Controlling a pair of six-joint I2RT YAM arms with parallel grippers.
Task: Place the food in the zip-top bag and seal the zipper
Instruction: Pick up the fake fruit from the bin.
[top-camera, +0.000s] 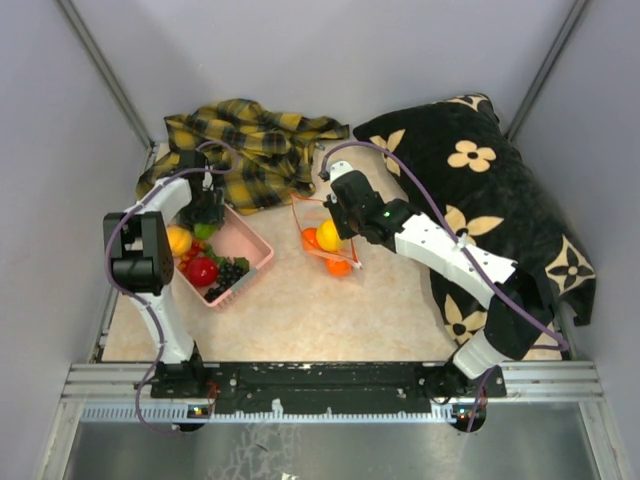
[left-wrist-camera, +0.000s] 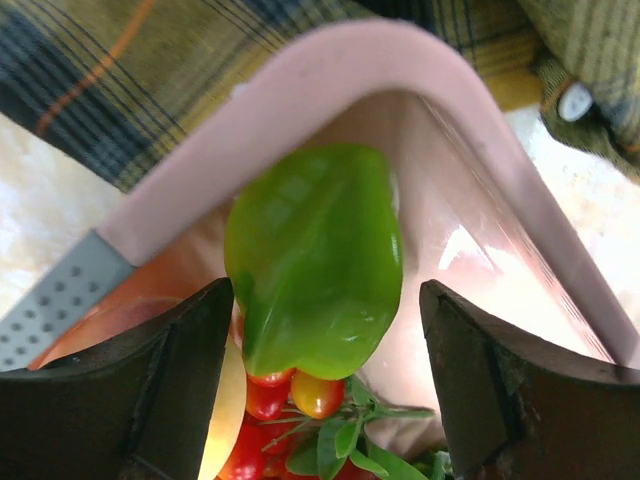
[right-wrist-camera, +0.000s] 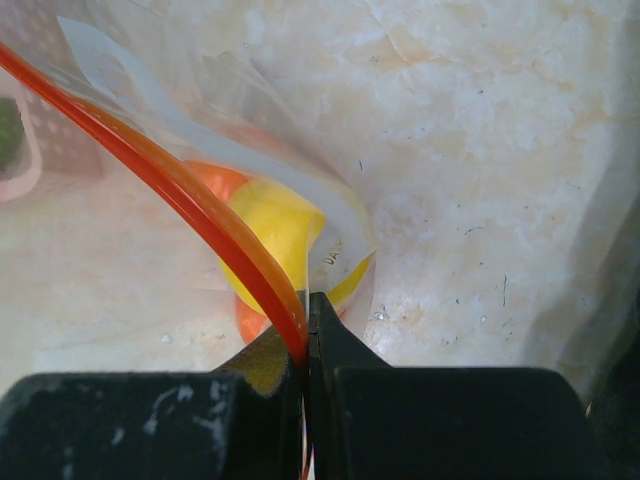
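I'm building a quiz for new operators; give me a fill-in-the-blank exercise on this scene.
The left gripper straddles a green bell pepper in the ___ basket.
The right gripper is shut on the zipper; the left gripper is ___.
Inside the zip-top bag, a yellow lemon lies with ___ balls.
Missing: pink; open; orange.

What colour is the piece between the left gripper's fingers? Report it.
Green bell pepper; best in left wrist view.
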